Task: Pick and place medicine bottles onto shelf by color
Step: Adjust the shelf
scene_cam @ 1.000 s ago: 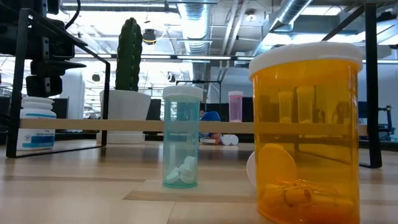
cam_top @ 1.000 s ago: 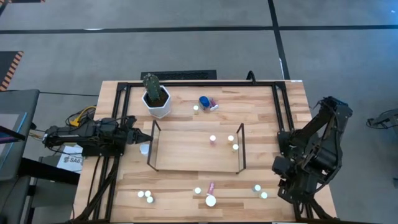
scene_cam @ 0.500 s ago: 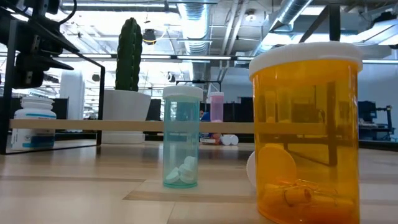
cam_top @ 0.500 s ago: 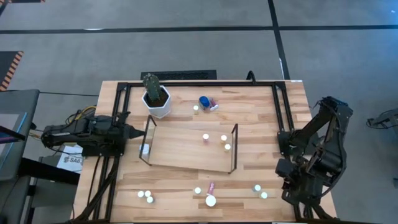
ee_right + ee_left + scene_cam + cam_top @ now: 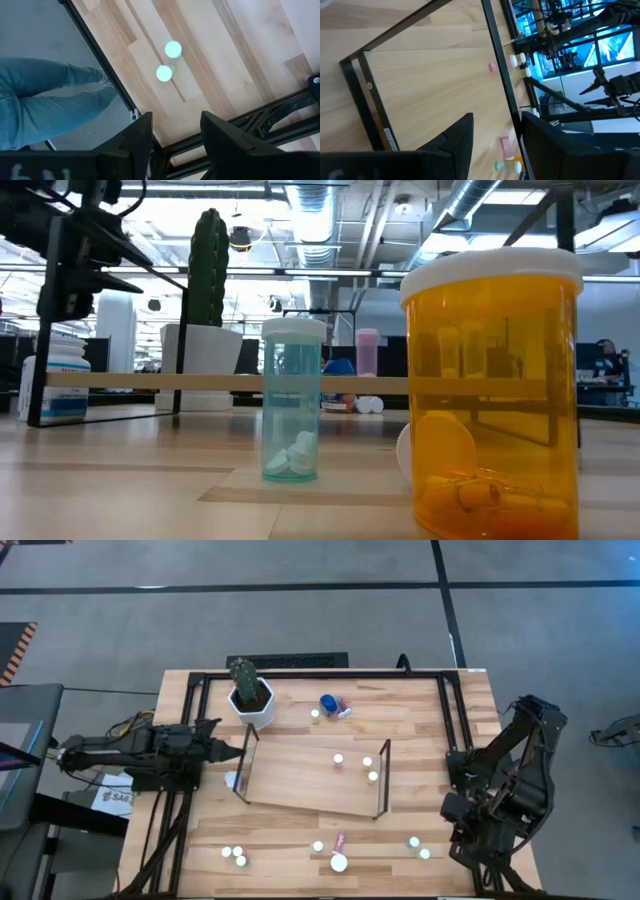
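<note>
- The shelf (image 5: 300, 780) has shifted: a second ago it sat square to the table, now it is skewed, with its left end swung back toward the left arm's side after going further that way half a second ago.
- The three bottles on the shelf (image 5: 367, 762) have ridden along with it and stand upright toward its right half, close together.
- Front of the shelf, nearest the low camera: orange bottle (image 5: 490, 390) with a white cap, upright, capsules visible inside.
- Teal bottle (image 5: 292, 400) is just beside it, upright, with white tablets at the bottom.
- Also front of the shelf: a pink bottle (image 5: 340, 838) lying down, a white-capped group of three toward the front-left and a pair (image 5: 419, 847) toward the front-right.
- Right gripper (image 5: 175, 120) hangs front-right of the shelf, well apart from it and above that front-right pair. Its fingers are apart with nothing between them.
- Left gripper (image 5: 238, 752) is at the shelf's left end panel. Its fingers straddle the dark frame bar and are part open, not clamped on it.
- White bottle with blue label (image 5: 55, 375) stands just beside that same left end.
- Behind the shelf: cactus pot (image 5: 252, 705) off the back-left corner.
- Blue-capped bottle (image 5: 327, 702) sits behind the shelf's middle, with two small bottles touching or just beside it.
</note>
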### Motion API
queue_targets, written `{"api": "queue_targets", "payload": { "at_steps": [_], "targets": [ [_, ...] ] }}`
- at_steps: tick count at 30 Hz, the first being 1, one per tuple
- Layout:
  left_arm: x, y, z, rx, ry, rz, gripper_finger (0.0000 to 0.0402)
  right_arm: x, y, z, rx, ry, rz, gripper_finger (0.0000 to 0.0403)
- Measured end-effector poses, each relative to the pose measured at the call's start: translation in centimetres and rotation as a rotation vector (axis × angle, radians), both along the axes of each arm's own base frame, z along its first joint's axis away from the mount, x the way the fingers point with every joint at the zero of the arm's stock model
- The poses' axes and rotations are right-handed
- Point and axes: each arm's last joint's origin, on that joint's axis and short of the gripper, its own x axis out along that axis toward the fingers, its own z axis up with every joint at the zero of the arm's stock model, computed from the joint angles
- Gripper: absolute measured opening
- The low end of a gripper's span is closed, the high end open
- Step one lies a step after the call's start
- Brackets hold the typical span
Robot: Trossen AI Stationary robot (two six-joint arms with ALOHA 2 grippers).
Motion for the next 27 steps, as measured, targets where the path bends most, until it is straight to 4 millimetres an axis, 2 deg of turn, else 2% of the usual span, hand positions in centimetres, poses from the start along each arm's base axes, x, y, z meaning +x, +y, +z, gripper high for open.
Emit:
{"api": "queue_targets", "payload": {
  "at_steps": [7,27],
  "targets": [
    [1.6,-0.1,-0.2,0.016,0.038,-0.036,0.0145,0.3,-0.2,0.0,-0.004,-0.004,-0.004,0.0185],
    [0.5,-0.1,-0.3,-0.051,0.044,-0.024,0.0145,0.2,-0.2,0.0,-0.005,-0.005,0.006,0.0183]
  ]
}}
